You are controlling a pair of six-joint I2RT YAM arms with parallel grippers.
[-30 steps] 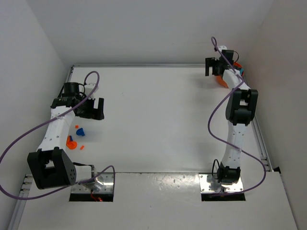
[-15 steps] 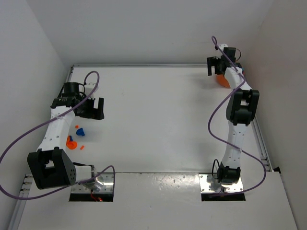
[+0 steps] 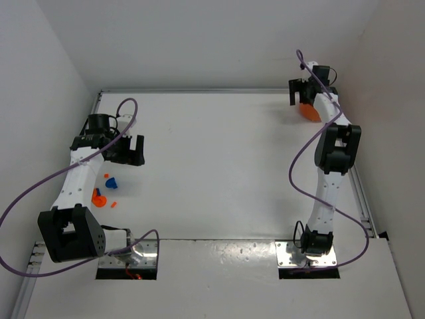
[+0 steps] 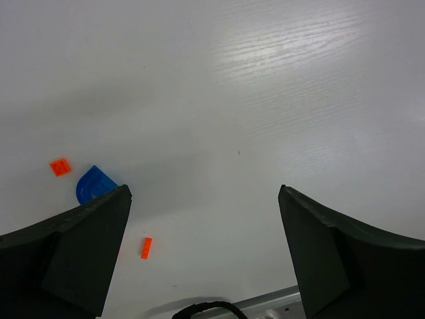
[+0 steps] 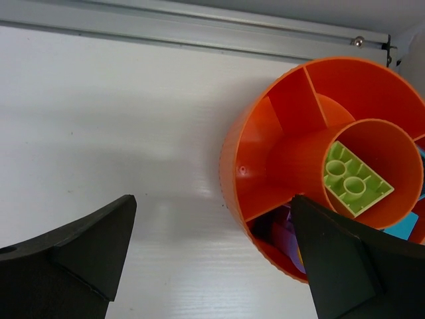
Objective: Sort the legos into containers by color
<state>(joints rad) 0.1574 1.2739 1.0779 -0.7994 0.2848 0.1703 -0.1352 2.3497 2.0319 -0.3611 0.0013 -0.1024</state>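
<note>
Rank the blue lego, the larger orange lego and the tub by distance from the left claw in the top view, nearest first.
1. blue lego, just below the left claw in the view.
2. larger orange lego, further toward the left arm's base.
3. tub, far right corner of the table.
</note>
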